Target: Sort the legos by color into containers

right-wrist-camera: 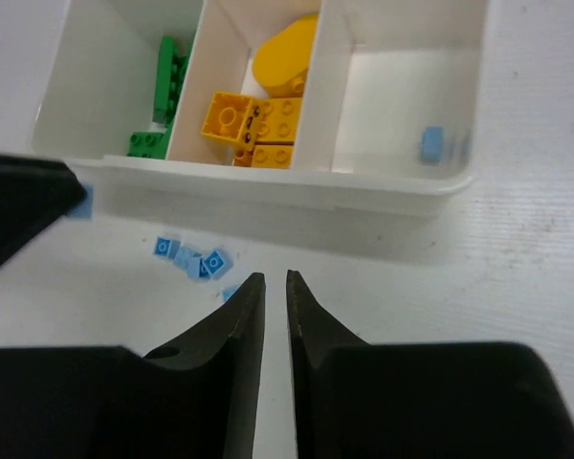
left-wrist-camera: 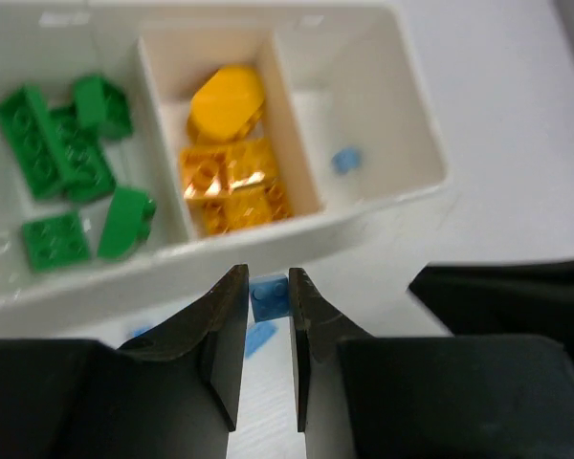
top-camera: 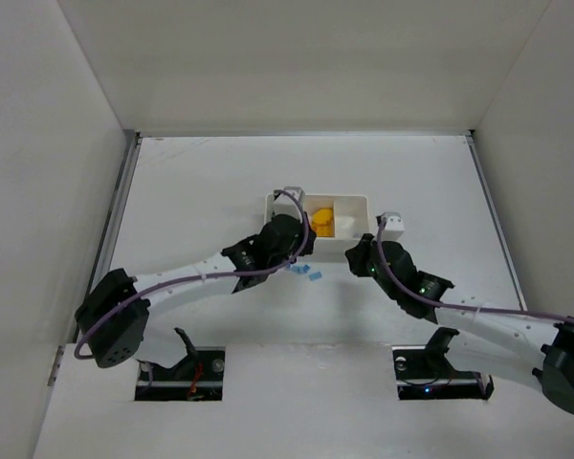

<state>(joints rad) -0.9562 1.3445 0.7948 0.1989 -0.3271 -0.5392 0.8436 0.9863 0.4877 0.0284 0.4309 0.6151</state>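
Observation:
The white three-compartment tray (top-camera: 349,203) stands mid-table. In the left wrist view its left compartment holds green bricks (left-wrist-camera: 62,158), the middle one yellow-orange bricks (left-wrist-camera: 228,163), and the right one a single light blue brick (left-wrist-camera: 345,160). My left gripper (left-wrist-camera: 269,287) is shut on a tiny light blue brick (left-wrist-camera: 269,296), just in front of the tray's near wall (left-wrist-camera: 297,244). My right gripper (right-wrist-camera: 275,279) is shut and empty, low over the table in front of the tray (right-wrist-camera: 268,186). Several loose light blue bricks (right-wrist-camera: 196,260) lie just left of its tips.
The loose blue bricks (top-camera: 306,274) lie between the two grippers, in front of the tray. The left gripper (top-camera: 301,239) and right gripper (top-camera: 359,251) are close together. The right arm's dark body (left-wrist-camera: 507,287) shows beside the left fingers. White walls enclose the table.

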